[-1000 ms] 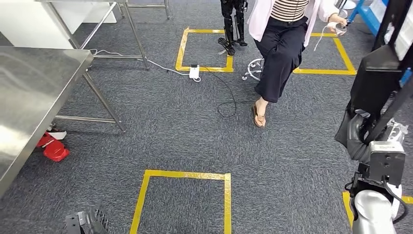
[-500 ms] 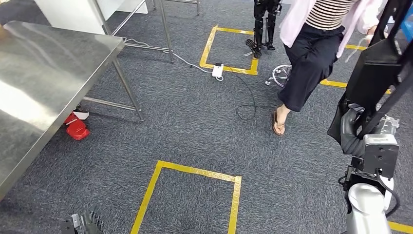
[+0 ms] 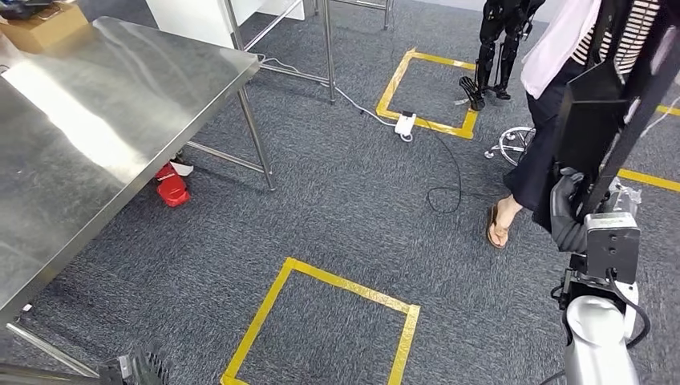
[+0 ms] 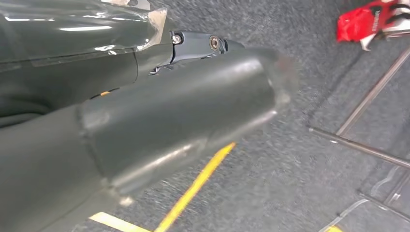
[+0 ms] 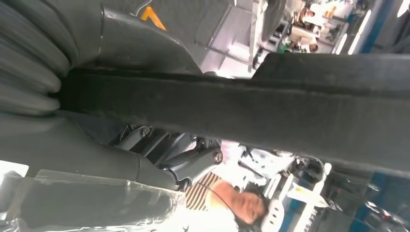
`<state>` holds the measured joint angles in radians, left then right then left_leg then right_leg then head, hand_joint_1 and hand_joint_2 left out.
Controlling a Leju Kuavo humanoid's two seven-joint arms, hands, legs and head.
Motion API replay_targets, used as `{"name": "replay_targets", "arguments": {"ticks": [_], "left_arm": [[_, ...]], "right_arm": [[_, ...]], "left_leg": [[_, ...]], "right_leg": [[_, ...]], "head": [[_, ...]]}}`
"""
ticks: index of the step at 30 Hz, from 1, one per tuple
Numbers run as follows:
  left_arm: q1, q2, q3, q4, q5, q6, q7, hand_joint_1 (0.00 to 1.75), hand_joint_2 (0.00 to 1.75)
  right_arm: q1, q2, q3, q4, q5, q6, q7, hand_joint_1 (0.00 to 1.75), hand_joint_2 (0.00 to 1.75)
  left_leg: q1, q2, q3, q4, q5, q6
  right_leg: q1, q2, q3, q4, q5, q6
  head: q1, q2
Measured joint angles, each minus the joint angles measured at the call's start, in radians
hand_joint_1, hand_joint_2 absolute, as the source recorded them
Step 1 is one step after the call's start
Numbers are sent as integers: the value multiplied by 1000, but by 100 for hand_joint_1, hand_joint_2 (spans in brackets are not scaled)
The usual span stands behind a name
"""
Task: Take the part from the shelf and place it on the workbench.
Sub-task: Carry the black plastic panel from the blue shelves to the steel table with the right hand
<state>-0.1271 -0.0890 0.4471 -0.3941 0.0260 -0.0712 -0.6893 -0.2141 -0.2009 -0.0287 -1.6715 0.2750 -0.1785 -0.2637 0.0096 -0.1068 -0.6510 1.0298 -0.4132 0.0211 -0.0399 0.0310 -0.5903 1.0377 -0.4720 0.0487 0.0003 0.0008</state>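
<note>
Head view puts our right hand (image 3: 579, 210) at three o'clock grasping the black part (image 3: 605, 120), left hand's (image 4: 145, 125) state unreadable, so we judge the carry underway, next needing a turn toward the bench (image 3: 96, 128) at ten o'clock.

Camera swung left: workbench (image 3: 120, 120) fills more of head view, cardboard box (image 3: 40, 24) now visible at far corner
</note>
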Motion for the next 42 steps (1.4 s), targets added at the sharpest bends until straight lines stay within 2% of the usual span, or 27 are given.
{"name": "replay_targets", "arguments": {"ticks": [1, 3, 5, 6, 7, 8, 9, 11, 12, 14, 15, 18, 19, 29, 42], "left_arm": [[2, 0, 2, 0, -4, 2, 0, 0, 0], [0, 0, 4, 0, -11, 6, 0, 0, 0], [-2, 0, 4, 0, -19, 12, 0, 0, 0], [-2, 0, 4, 0, -24, 16, 0, 0, 0], [-2, 0, 4, 0, -29, 23, 0, 0, 0], [-2, -1, 4, 0, -34, 31, 0, 0, 0], [-2, -1, 4, -2, -38, 40, 0, 0, 0], [-4, 3, 5, -6, -44, 53, 0, 0, 0], [-6, 5, 6, -9, -45, 58, 0, 0, 0], [-8, 7, 10, -10, -45, 68, 0, 0, 0], [-8, 7, 12, -11, -45, 73, 0, 0, 0], [-10, 4, 15, -11, -45, 81, 0, 0, 0], [-10, 3, 16, -11, -45, 82, 0, 0, 0], [-10, -1, 19, -10, -46, 69, 0, 0, 0], [-10, 3, 20, -10, -76, 76, 0, 0, 0]], "right_arm": [[-3, 1, 2, 2, 1, 2, 0, 157, 175], [-6, 0, 3, 3, -1, 6, -1, 157, 175], [-4, 0, 3, 5, -16, 14, -2, 157, 175], [-4, 0, 3, 6, -25, 19, -3, 157, 175], [-4, 1, 4, 7, -32, 23, -4, 157, 175], [-4, 1, 5, 8, -36, 24, -4, 157, 175], [-6, 1, 6, 8, -38, 25, -4, 157, 175], [-10, 1, 6, 9, -40, 25, -5, 157, 175], [-12, 1, 6, 10, -41, 25, -5, 157, 175], [-15, 2, 7, 12, -45, 26, -6, 157, 175], [-15, 3, 8, 13, -46, 27, -6, 157, 175], [-23, 1, 11, 15, -48, 27, -7, 157, 175], [-25, 1, 11, 16, -48, 27, -7, 157, 175], [-28, 0, 20, 21, -50, 27, -7, 157, 175], [-53, 0, 34, 51, -51, 27, -8, 157, 175]], "left_leg": [[0, 22, -8, 17, -13, -3], [-1, 81, -49, 113, -70, -10], [0, 102, -108, 245, -129, -12], [0, 104, -122, 280, -137, -10], [-1, 104, -118, 276, -127, -5], [-4, 104, -93, 231, -99, 3], [-9, 105, -55, 161, -65, 14], [-22, 110, 9, 42, -27, 38], [-28, 113, 23, 13, -23, 46], [-36, 113, 28, -5, -24, 53], [-37, 112, 34, -14, -21, 49], [-36, 106, 48, -39, -8, 13], [-38, 104, 48, -39, -7, 7], [-46, 102, 43, -38, -7, 20], [-44, 102, 43, -38, -6, 21]], "right_leg": [[0, -7, 0, -1, 2, -7], [5, -20, 0, -2, 3, -19], [12, -33, -1, -2, 2, -25], [15, -38, -1, -2, 1, -25], [18, -41, 0, -2, 1, -26], [21, -44, 2, -2, 0, -27], [23, -45, 4, -3, -1, -28], [25, -49, 4, -4, -2, -29], [25, -51, 2, -6, -1, -28], [22, -54, 2, -12, 2, -24], [23, -55, 3, -16, 4, -21], [29, -55, 15, -33, 8, -25], [30, -55, 19, -37, 9, -26], [26, -56, 20, -45, 15, -18], [26, -56, 18, -45, 16, -17]], "head": [[-2, 0], [-7, 0], [-9, 0], [-10, 0], [-10, 0], [-10, 0], [-10, 0], [-8, 0], [-8, 0], [-9, 0], [-9, 0], [-5, 0], [-4, 0], [-4, 0], [-5, 0]]}}
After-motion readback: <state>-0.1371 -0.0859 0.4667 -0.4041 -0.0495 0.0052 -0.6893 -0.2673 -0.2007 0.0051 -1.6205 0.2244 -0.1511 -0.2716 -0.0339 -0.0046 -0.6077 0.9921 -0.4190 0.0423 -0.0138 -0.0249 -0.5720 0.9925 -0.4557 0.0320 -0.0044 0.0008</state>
